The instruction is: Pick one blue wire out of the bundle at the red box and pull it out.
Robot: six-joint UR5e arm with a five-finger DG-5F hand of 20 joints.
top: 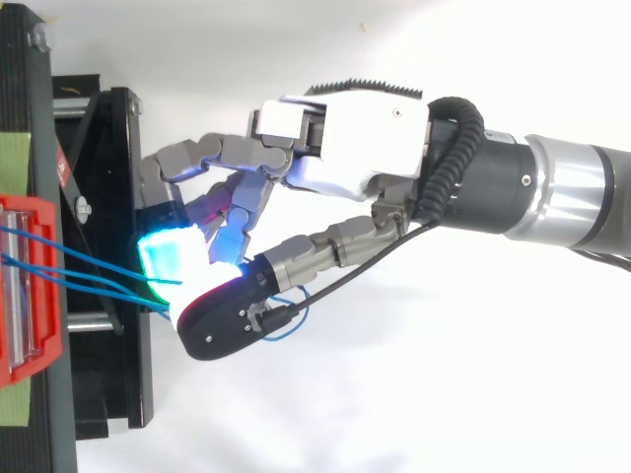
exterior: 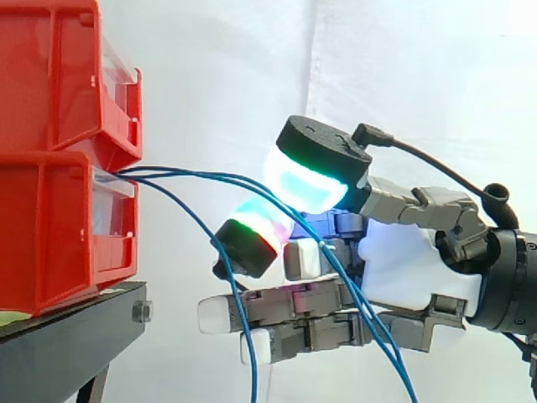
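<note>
**Pinch at the bundle, just short of the bin mouth**

Hand (exterior: 403, 269) has its palm side-on and fingertips aimed at the stack of red plastic bins (exterior: 50, 227). The bins sit straight ahead of the fingertips, close but apart from them, on a black metal stand (exterior: 75, 315).

The thin blue wires (exterior: 193, 175) leave the front of the lower bin and run toward the hand. Their long axis lies roughly along the line from bin to palm, sloping down as they come. Two of them pass between the upper cyan-glowing pad (exterior: 306, 185) and the green-and-red pad (exterior: 256, 231) below it, then fall away across the front of the palm. A third wire droops early, hanging ahead of the lower fingers (exterior: 218, 315), which lie straight and idle.

Hand state: the two glowing pads are drawn together on the wires, a narrow pinch. From above, the wires vanish under the pads. Cannot tell whether one strand or both are caught.

Judgement: grasp step, pull not yet begun. The pull wants to go straight back from the bin along the wire's own line. The main obstacle is the neighbouring strand, which runs right beside the chosen one and may get dragged along. Plain white curtain (exterior: 210, 67) hangs behind.
</note>
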